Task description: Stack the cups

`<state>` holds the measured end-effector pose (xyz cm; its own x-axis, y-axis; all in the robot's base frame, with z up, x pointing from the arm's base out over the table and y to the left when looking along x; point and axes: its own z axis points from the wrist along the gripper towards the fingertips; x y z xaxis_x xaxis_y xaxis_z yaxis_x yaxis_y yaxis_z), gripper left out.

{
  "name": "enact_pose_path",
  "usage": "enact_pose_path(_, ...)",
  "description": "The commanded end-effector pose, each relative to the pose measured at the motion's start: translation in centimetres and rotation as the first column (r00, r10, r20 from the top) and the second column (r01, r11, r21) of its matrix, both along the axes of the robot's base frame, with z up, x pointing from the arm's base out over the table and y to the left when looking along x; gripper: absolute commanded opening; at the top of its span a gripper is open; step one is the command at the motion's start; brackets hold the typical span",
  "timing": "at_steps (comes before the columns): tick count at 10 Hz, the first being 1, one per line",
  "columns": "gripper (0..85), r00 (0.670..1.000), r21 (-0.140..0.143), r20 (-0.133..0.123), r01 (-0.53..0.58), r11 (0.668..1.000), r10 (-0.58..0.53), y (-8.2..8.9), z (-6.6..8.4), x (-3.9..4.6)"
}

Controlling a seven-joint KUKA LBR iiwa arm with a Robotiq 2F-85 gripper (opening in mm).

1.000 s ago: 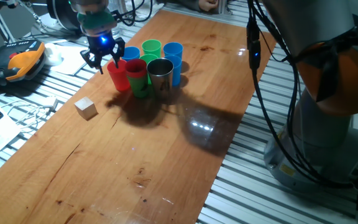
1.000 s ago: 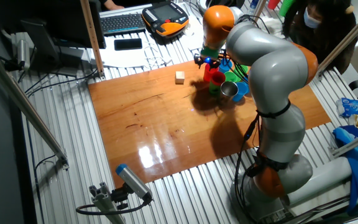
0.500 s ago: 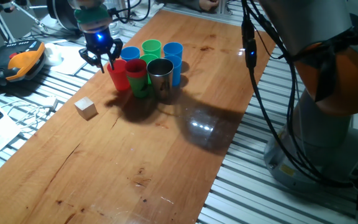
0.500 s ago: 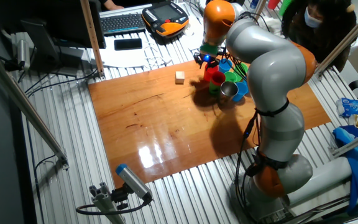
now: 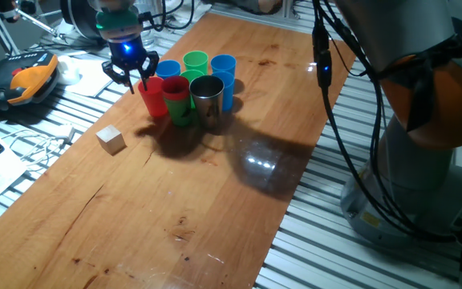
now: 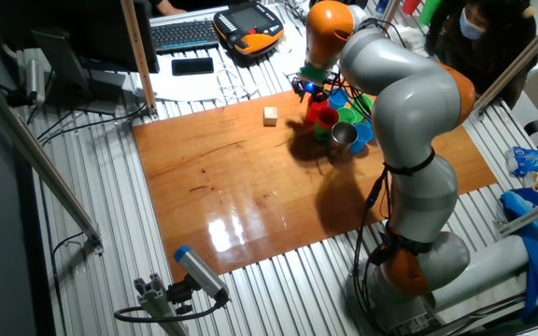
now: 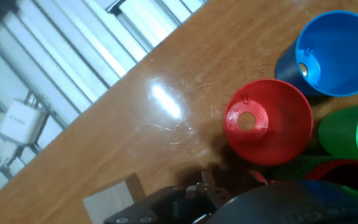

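The cups stand in a tight cluster at the table's far end. Among them are a red cup (image 5: 152,96), a red cup nested in a green one (image 5: 177,101), a steel cup (image 5: 207,98), two blue cups (image 5: 224,77) and a green cup (image 5: 196,63). My gripper (image 5: 132,74) hovers nearly shut just above and left of the red cup, holding nothing. The hand view looks down into the red cup (image 7: 268,121), a blue cup (image 7: 334,53) and a green cup (image 7: 353,134). In the other fixed view my gripper (image 6: 311,87) hangs over the cluster's edge (image 6: 325,117).
A pale wooden cube (image 5: 111,139) lies on the table left of the cups, also visible as the cube (image 6: 270,115). An orange pendant (image 5: 32,79) and cables lie off the table's left edge. The robot base (image 5: 423,160) stands at the right.
My gripper has barely moved and is still by the red cup. The cups and the cube have not moved.
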<state>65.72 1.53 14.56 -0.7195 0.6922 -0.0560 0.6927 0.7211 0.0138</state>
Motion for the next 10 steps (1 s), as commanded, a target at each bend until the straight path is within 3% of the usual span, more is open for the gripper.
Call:
enact_pose_path(1, 51.0, 1.000, 0.002, -0.001, -0.011, 1.000, 0.011, 0.0, 0.0, 0.00)
enact_pose_path(3, 51.0, 0.999, -0.005, 0.001, -0.040, 0.999, 0.040, -1.5, -0.3, 1.59)
enact_pose_path(5, 51.0, 0.999, -0.015, 0.016, -0.046, 0.999, 0.047, -2.5, -0.7, 2.55)
enact_pose_path(8, 51.0, 0.998, -0.023, 0.045, -0.049, 0.999, 0.050, -3.1, -2.2, 3.32)
enact_pose_path(10, 51.0, 0.997, -0.009, 0.055, -0.053, 0.999, 0.054, -3.4, -3.1, 3.61)
